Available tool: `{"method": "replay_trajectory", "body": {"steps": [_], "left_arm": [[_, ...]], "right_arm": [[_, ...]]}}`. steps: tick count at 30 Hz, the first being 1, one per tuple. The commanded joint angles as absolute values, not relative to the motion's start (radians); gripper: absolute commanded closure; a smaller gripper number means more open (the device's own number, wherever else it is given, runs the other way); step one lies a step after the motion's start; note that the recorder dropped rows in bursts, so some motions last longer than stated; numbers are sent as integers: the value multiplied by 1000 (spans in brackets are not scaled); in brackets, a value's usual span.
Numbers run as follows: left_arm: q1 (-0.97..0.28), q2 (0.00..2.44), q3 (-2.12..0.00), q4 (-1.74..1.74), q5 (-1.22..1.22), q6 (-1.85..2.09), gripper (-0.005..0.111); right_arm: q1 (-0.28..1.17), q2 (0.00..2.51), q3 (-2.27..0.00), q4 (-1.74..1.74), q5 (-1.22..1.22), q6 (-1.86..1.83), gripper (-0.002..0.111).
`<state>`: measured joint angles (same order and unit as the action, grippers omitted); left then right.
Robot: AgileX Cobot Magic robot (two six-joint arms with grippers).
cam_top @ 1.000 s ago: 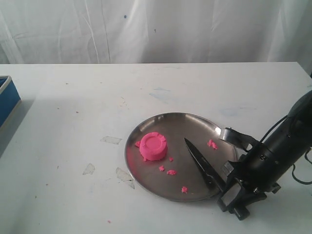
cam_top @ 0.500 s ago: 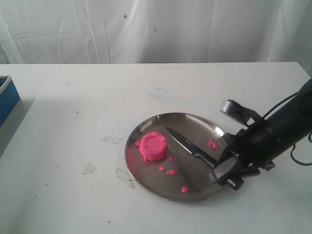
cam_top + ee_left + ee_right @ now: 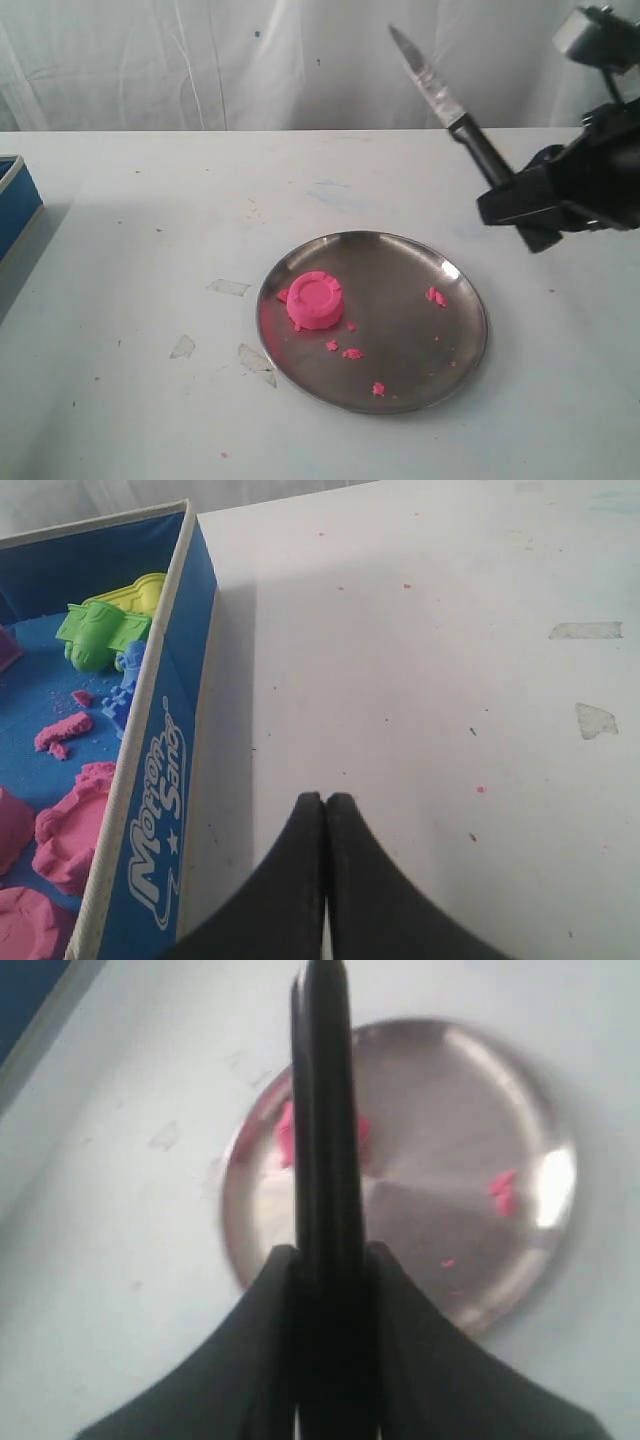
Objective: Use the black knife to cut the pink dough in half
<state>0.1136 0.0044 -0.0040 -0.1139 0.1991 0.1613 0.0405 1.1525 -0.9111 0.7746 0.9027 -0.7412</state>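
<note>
The pink dough [image 3: 314,300], a round puck with a ridged top, lies on the left part of the steel plate [image 3: 410,310]. My right gripper [image 3: 508,198] hangs high above the plate's right rim, shut on the handle of the black knife [image 3: 440,90], whose blade points up and to the left. In the right wrist view the knife [image 3: 322,1110] runs straight out from the gripper [image 3: 330,1255] and hides most of the pink dough [image 3: 285,1138] on the plate [image 3: 450,1110]. My left gripper [image 3: 326,802] is shut on nothing, over bare table beside a blue box.
Pink crumbs [image 3: 436,296] are scattered on the plate. The blue box [image 3: 150,760] holds coloured moulds and pink dough pieces; it sits at the table's far left edge [image 3: 15,200]. Tape scraps [image 3: 228,287] are stuck on the white table left of the plate.
The right gripper has lifted the knife off the plate, rising up and to the right; the blade swung from lying flat to pointing upward. The dough has not moved.
</note>
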Motion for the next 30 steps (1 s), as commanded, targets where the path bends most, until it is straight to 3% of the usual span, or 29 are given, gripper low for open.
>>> {"method": "replay_trajectory", "body": {"steps": [1,6,11,15,19,23,26,30], "left_arm": [[116,0,0,-126,198,157,107],[116,0,0,-126,198,157,107],[116,0,0,-132,139,152,107],[116,0,0,-406,-206,-142,107],[116,0,0,-451,-831,-292,107],[116,0,-9,-464,-1111,-306,107],[116,0,-144,-386,-1077,-370,107],[116,17,-352,-184,-694,-210,107]], "right_arm": [[39,895,-836,477,641,-460,108],[39,768,-751,451,556,-411,108],[39,809,-698,551,541,-422,108],[39,840,-697,579,538,-422,108],[39,849,-697,579,524,-422,108],[39,857,-681,579,498,-422,108],[39,866,-661,597,469,-422,108],[39,870,-661,612,446,-422,108]]}}
